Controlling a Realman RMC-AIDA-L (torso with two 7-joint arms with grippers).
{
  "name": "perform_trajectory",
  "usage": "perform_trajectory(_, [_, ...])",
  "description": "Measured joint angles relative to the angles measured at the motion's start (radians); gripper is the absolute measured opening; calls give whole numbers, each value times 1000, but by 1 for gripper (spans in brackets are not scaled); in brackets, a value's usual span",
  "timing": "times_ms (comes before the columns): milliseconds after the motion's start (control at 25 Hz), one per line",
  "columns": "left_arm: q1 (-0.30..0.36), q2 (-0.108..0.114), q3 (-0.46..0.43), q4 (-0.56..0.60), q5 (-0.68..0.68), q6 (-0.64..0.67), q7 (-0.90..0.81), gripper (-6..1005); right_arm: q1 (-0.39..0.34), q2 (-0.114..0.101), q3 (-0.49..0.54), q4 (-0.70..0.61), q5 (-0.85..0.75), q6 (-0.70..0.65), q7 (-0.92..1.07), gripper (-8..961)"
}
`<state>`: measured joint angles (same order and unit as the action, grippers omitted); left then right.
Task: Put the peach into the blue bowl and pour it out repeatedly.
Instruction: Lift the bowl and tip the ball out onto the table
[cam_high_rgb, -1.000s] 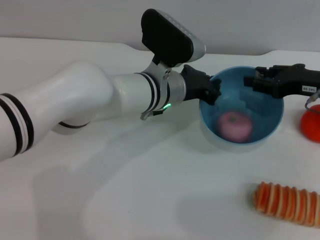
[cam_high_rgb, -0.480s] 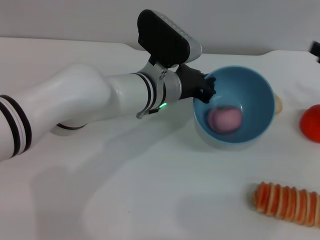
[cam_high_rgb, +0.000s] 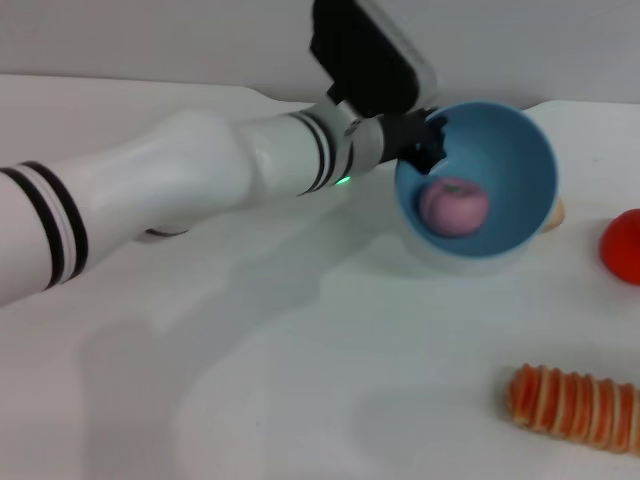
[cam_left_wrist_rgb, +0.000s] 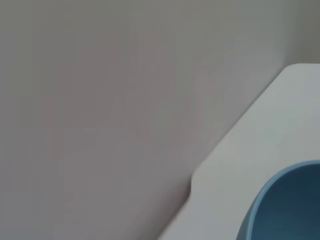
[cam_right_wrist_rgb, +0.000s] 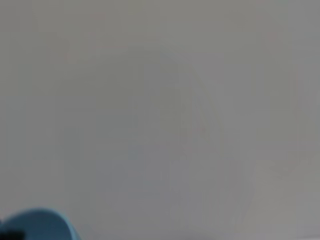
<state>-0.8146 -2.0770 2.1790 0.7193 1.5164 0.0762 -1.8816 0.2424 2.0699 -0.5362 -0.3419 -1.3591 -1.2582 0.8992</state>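
One gripper, left (cam_high_rgb: 428, 150), clamped on blue bowl (cam_high_rgb: 500, 150) rim, tilted fwd so peach (cam_high_rgb: 454, 206) rolls toward lip; pour prob. imminent.

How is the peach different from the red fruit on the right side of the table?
The peach is pale pink-mauve; the red fruit is bright red. The peach lies inside the tilted blue bowl, which the left gripper grips by the rim, while the red fruit sits on the table, untouched. The peach shows whole; the red fruit is cut off by the picture's edge. Both look round.
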Motion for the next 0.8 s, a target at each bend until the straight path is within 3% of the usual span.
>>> perform_trajectory(240, [-12, -1, 6, 84, 192, -48, 1, -2, -31, 4, 174, 162, 33, -5, -148, 460])
perform_trajectory(360, [-10, -1, 51, 127, 303, -108, 1, -2, -47, 5, 235, 208, 57, -18, -207, 457])
perform_trajectory(520, [-9, -2, 137, 151, 400, -203, 35, -2, -58, 5, 247, 224, 63, -26, -217, 453])
perform_trajectory(800, [30, -2, 317, 174, 512, -417, 242, -1, -55, 5, 249, 237, 69, -26, -219, 446])
